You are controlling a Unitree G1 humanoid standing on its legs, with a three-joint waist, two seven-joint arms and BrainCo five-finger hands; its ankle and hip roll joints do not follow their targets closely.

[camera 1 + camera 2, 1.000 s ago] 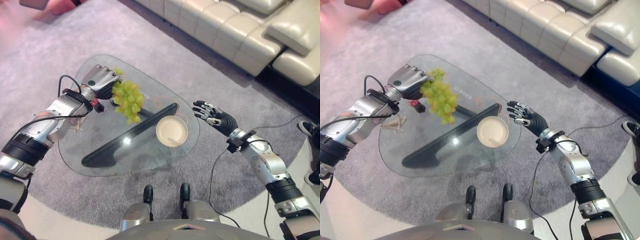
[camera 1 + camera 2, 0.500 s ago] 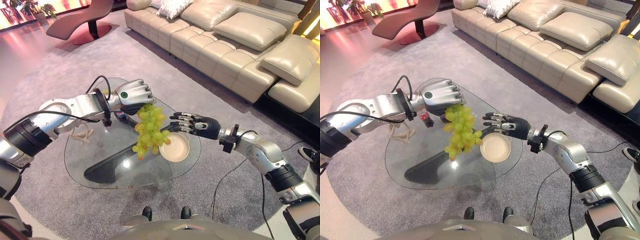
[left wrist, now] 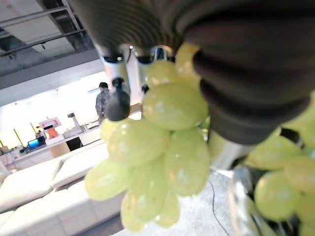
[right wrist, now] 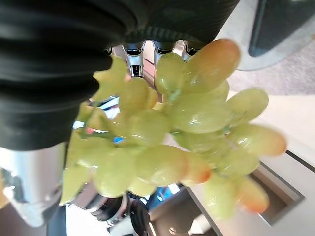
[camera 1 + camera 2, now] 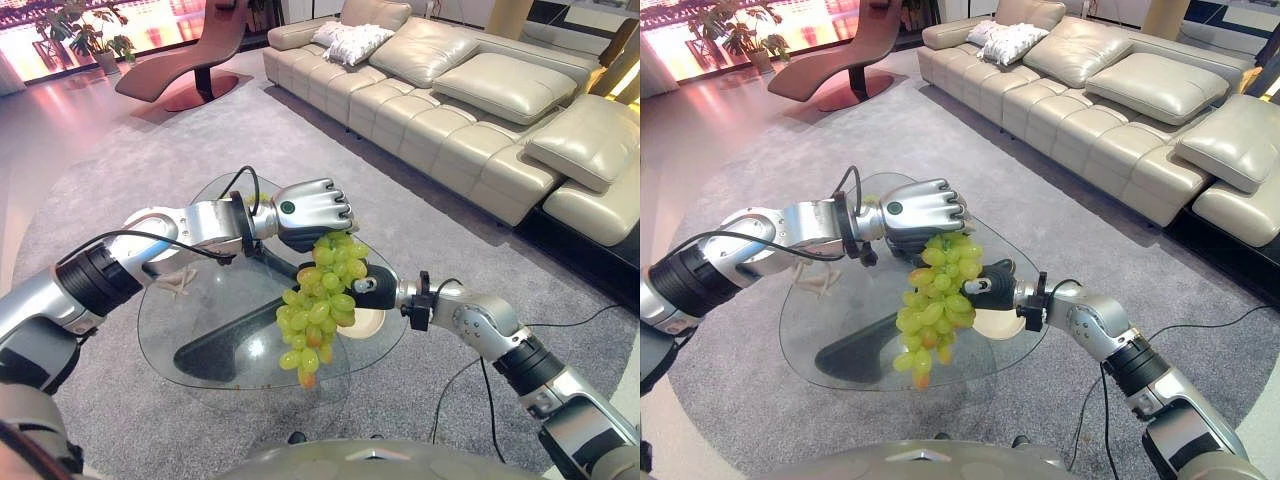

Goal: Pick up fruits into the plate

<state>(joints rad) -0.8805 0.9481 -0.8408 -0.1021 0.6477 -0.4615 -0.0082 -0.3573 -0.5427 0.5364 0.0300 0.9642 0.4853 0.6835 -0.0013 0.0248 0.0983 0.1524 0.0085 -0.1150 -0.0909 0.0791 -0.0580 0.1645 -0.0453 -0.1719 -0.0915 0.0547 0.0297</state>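
1. The bunch of green grapes (image 5: 320, 305) hung in the air from the left hand (image 5: 310, 208), whose fingers were curled shut round its top; the lowest grapes dangled clear of the glass table (image 5: 190, 320).
2. Half a second earlier the bunch hung beside the plate's near-left edge; it had since been carried across until it hung in front of the plate (image 5: 368, 322), hiding most of it. The camera had also tilted up, so part of that shift is the view's own.
3. The right hand (image 5: 985, 285) had come in from beside the plate to sit just behind the bunch, at grape level. Its wrist view showed grapes pressed close against its fingers (image 4: 135, 51), but whether they were wrapped round the fruit or merely resting against it I cannot tell.
4. Judged from this, the bunch was about to be handed over to the right hand, still high above the table; the grapes seemed to be over or very near the plate, with lowering and letting go not yet done.
5. A cream sofa (image 5: 470, 110) and a lounge chair (image 5: 190, 65) stood well beyond the table.
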